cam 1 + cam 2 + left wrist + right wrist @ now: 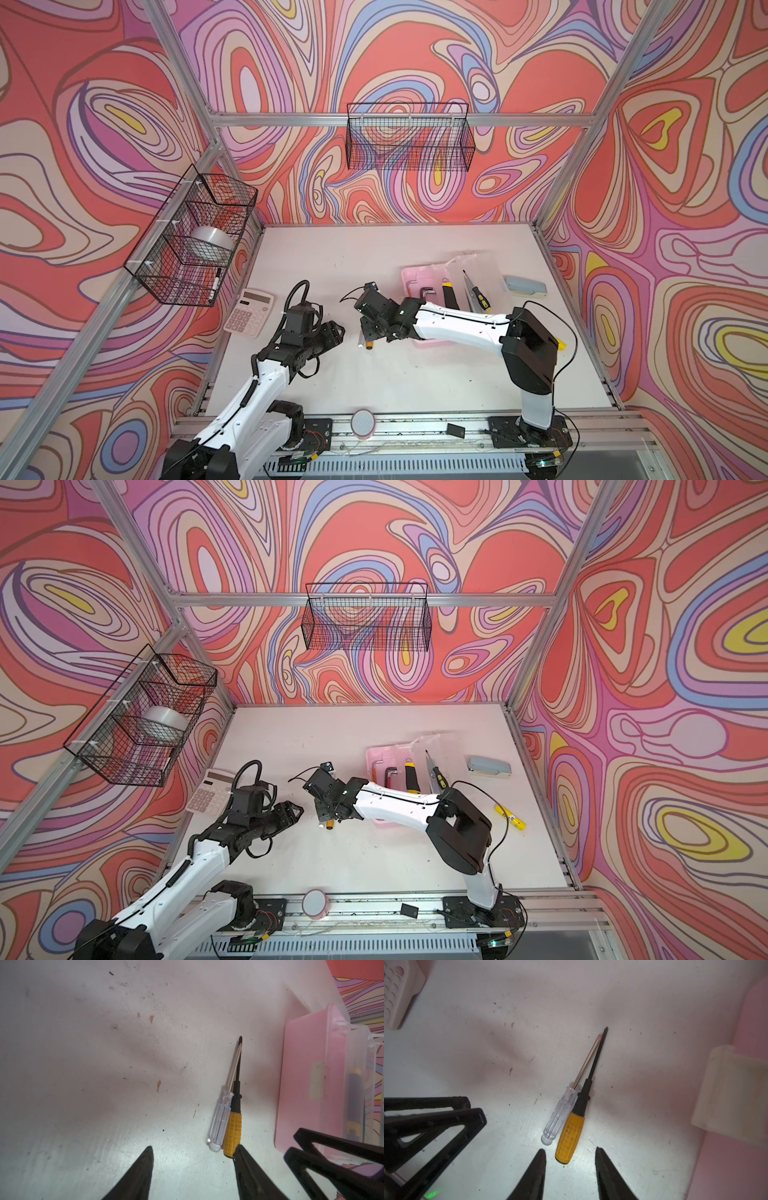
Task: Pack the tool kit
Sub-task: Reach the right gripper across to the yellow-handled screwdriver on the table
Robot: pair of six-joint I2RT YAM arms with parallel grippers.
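1. The clear screwdriver (560,1113) and yellow screwdriver (570,1136) lie touching on the table (332,386), near its middle, with bare surface toward the left and front edges and the pink case (301,1084) near toward the right edge.
2. Both shafts point at the far edge.
3. Left fingers (141,1172) stand wide, right fingers (533,1176) narrower; both empty.

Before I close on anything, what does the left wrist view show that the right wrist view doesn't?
Only left wrist: the pink tool box's clear lid, a dark-and-yellow tool blurred behind it, and the patterned wall. Only right wrist: the calculator's corner. Both: the clear-handled screwdriver lying against the yellow-handled screwdriver on the table, the box's pink side, and both pincers open, left pincer and right pincer, neither gripping.
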